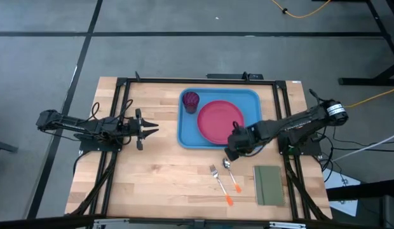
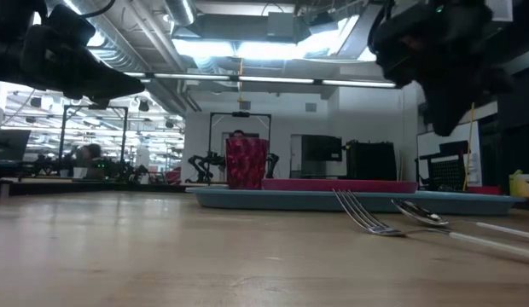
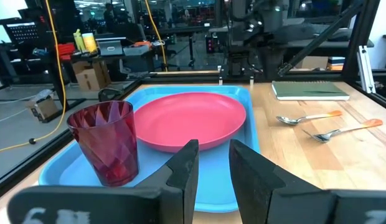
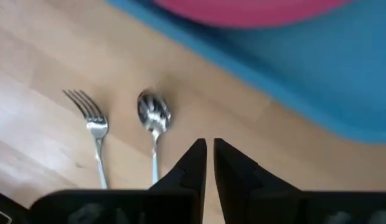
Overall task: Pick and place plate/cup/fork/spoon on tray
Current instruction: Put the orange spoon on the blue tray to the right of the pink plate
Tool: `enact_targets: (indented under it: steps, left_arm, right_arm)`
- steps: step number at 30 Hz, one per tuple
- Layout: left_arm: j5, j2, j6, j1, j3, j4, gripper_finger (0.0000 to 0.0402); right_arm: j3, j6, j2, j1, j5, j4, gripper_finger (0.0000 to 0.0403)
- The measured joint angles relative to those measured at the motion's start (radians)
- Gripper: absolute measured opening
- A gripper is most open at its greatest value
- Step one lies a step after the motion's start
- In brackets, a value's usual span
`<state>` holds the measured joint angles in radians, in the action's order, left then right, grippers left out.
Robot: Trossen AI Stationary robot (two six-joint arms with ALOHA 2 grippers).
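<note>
The blue tray [image 1: 184,127] lies at the table's far middle. The pink-red plate [image 1: 219,122] lies flat in it, and the magenta cup [image 1: 191,100] stands upright in its far left corner. The fork [image 1: 215,173] and the spoon [image 1: 227,165] lie side by side on the wood near of the tray, orange handles toward the near edge. My right gripper [image 1: 230,151] hangs shut and empty well above the table at the tray's near right corner, by the spoon's bowl [image 4: 154,112]. My left gripper [image 1: 154,130] waits left of the tray, its fingers [image 3: 187,165] a narrow gap apart.
An olive-green pad [image 1: 268,184] lies at the table's near right, right of the cutlery. A dark metal frame [image 1: 121,95] runs along the table's edges. Bare wood lies between my left gripper and the fork.
</note>
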<state>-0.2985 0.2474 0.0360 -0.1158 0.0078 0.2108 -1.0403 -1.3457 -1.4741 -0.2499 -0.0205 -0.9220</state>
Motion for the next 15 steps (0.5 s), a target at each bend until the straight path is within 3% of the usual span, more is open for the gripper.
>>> enact_targets:
  steps: [5, 10, 15]
  left_arm:
    - [0.0, 0.0, 0.0, 0.0, 0.0, 0.0, 0.0082]
    - [0.0, 0.0, 0.0, 0.0, 0.0, 0.0, 0.0082]
    - [0.0, 0.0, 0.0, 0.0, 0.0, 0.0, 0.0082]
  right_arm:
    - [0.009, -0.05, -0.021, -0.044, -0.024, 0.029, 0.0035]
    - [0.009, 0.066, -0.077, -0.11, -0.04, 0.155, 0.0035]
    - [0.009, 0.116, -0.125, -0.152, -0.136, 0.227, 0.0035]
